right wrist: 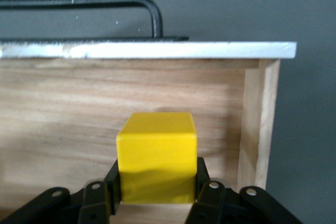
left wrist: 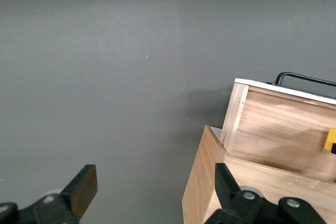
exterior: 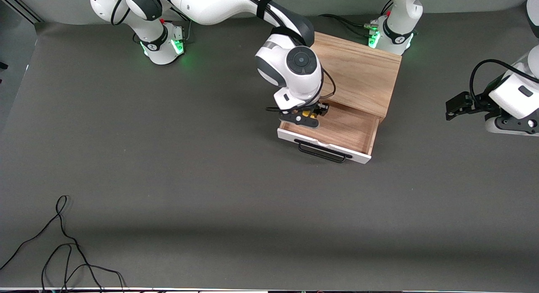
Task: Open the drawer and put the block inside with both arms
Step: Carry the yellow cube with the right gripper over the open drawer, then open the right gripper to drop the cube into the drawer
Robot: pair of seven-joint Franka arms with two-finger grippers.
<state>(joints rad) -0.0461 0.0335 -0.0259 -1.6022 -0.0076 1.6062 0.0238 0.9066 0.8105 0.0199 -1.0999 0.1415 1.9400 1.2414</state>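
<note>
Two arms share the table, and only one is over the work. The right gripper (exterior: 310, 114) hangs over the pulled-out drawer (exterior: 337, 131), at the corner toward the right arm's end of the table, and its fingers are closed on the block (exterior: 308, 114). In the right wrist view the block (right wrist: 157, 157) sits squarely between the two black fingers (right wrist: 207, 195), pinched on two of its side faces, its top face level. Just past the block stands the inner wooden face of the drawer front, capped by the white front panel (right wrist: 157, 50), and above that edge runs the black bar handle (right wrist: 84, 1). One wooden side wall of the drawer rises close beside the gripper.

From the front camera the drawer stands open out of the light oak box (exterior: 358, 70), its wood floor bare below the gripper, its white panel and handle (exterior: 322, 151) nearest the camera.

The left gripper (exterior: 459, 104) waits in the air over the table's dark mat (exterior: 168, 179), well apart from the box, toward the left arm's end of the table. Its fingers (left wrist: 81, 184) stand wide apart with nothing between them. Its wrist view looks down on the box corner and the drawer's side wall (left wrist: 283, 135), with a sliver of the yellow block (left wrist: 331, 141) at the picture's edge.
</note>
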